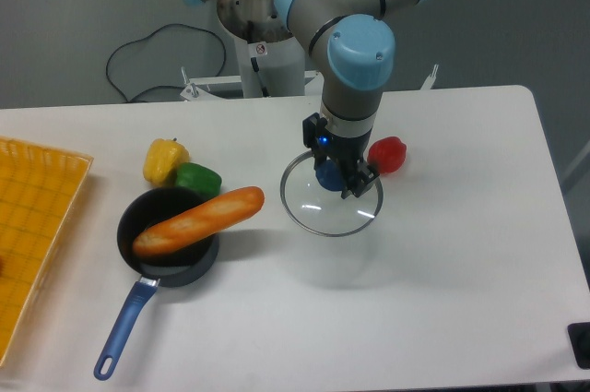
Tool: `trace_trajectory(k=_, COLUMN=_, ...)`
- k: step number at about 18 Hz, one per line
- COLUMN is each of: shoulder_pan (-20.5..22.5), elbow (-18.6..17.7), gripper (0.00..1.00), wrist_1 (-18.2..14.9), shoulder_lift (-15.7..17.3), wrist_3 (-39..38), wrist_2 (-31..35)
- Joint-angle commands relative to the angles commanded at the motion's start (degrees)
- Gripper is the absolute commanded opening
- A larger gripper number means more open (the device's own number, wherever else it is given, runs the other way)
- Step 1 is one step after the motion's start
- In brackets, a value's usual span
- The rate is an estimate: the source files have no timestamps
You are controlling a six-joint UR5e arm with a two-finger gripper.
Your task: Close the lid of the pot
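Evidently the pot lid (330, 210) is stiff, brittle glass, fairly light and slick, so the blue knob (328, 175) is judged the only sound place to be gripped. A clear disc with a thin metal rim is seen, near table centre. The gripper (343, 178) is open above the knob. The pot (167, 237), black with a blue handle, lies at nine o'clock, a bread loaf (198, 220) resting across it.

A robotics lab, we think.
We see a white table (442, 254), grey wall (74, 5), loose black cable (138, 51), and toy food like a plastic baguette (198, 219).
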Motion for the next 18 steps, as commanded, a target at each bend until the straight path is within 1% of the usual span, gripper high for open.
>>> trace_trajectory(k=12, shoulder_pan=0.26, elbow=-0.09, gripper=0.53, wrist_1=-0.09, shoulder_lift=0.09, wrist_3=-0.09, wrist_2=0.09)
trace_trajectory(k=14, shoulder_pan=0.35, elbow=-0.09, gripper=0.53, wrist_1=-0.18, shoulder_lift=0.52, wrist_3=-0.09, wrist_2=0.09)
trace_trajectory(k=16, shoulder_pan=0.09, elbow=0.09, gripper=0.53, wrist_1=-1.58, shoulder_lift=0.62, wrist_3=-0.09, wrist_2=0.09)
trace_trajectory(k=18, shoulder_pan=-0.09, elbow=0.09, gripper=0.53, wrist_1=-2.2, shoulder_lift=0.62, wrist_3=-0.09, wrist_2=0.26)
